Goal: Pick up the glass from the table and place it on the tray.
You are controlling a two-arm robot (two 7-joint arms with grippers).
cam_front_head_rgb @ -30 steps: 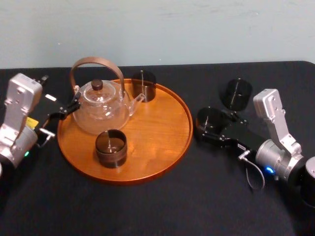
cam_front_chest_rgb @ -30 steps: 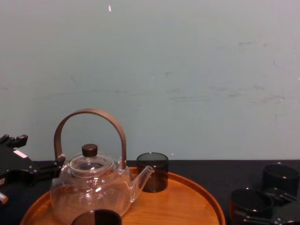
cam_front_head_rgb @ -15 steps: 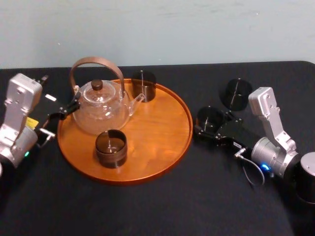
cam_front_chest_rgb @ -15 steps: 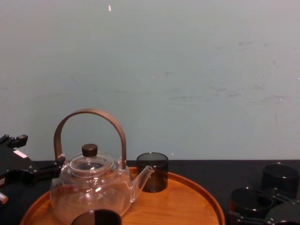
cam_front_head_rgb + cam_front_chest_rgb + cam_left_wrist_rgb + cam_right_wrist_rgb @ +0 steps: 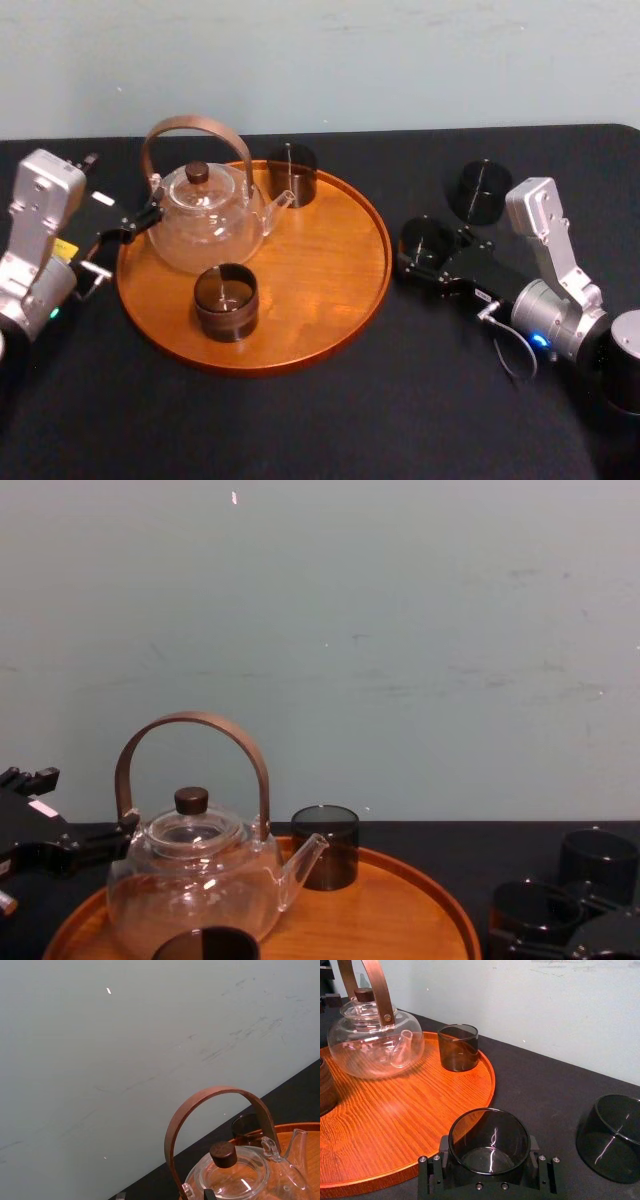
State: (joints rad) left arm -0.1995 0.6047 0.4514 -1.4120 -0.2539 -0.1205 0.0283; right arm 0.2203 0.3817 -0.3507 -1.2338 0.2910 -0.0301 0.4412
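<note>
In the head view the glass (image 5: pixel 425 240) is not yet on the tray (image 5: pixel 340 300): it is just right of the rim, over the table (image 5: pixel 300 420), while the left claw (image 5: pixel 135 222) is parked at the tray's left edge. In the right wrist view the right claw (image 5: pixel 489 1154) grips the glass, narrowed onto its sides. The chest view does not settle whether it is lifted, so carry and placing remain.

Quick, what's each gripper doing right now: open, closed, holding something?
Left gripper: beside the round orange-brown wooden tray; open, holding nothing.
Right gripper: closed on the smoky cylindrical glass.
</note>
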